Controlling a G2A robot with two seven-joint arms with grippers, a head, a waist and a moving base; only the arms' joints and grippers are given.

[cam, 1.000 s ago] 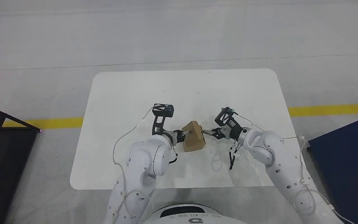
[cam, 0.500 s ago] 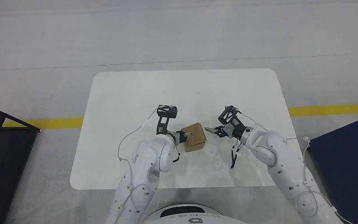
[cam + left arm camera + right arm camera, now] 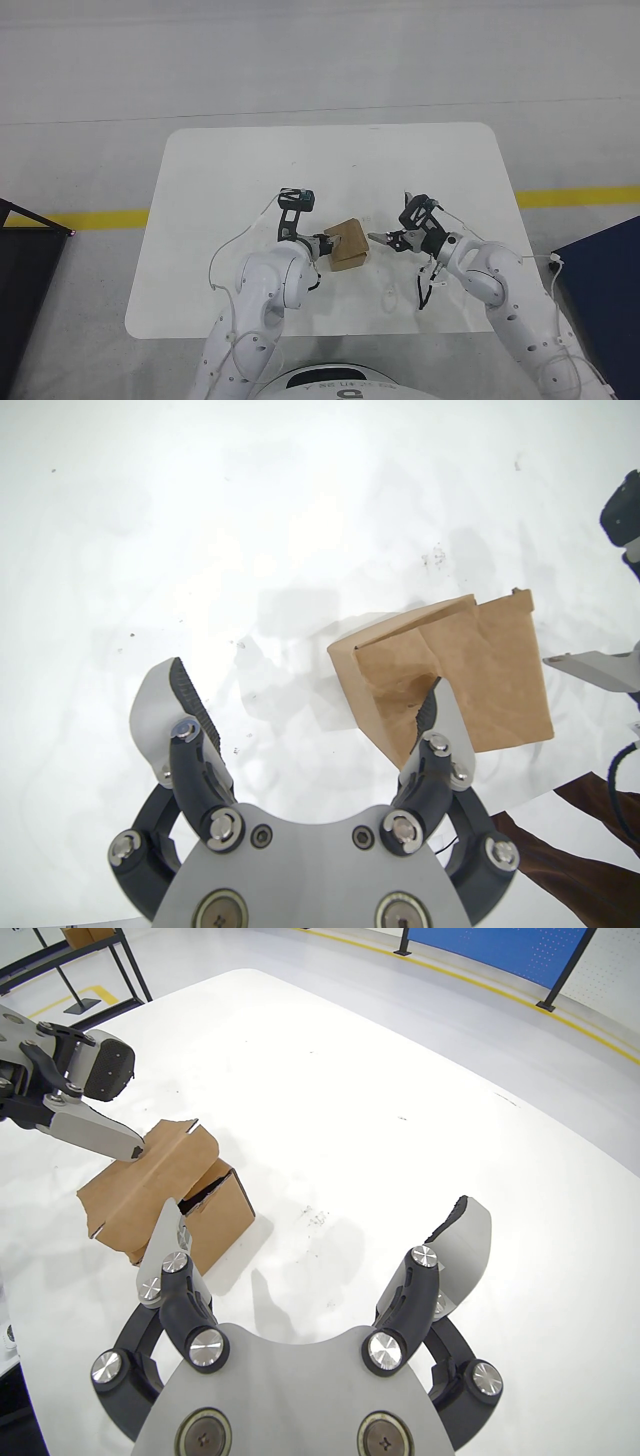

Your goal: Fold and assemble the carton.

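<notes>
A small brown carton rests near the middle of the white table, its top flaps creased and partly folded down. My left gripper is open at the carton's left side. One of its fingertips presses on the top flap while the other hangs over bare table. My right gripper is open just to the right of the carton. One of its fingers is close to the carton's open end, and I cannot tell whether it touches. The left gripper's finger rests on the carton's left side.
Bare white table surrounds the carton on all sides. A dark rack stands off the table's left edge and a blue panel off its right. A yellow line runs across the floor.
The carton has settled lower and flatter than a second ago. My right gripper has drawn back a little to the right, away from the carton. The left gripper stays at the carton.
</notes>
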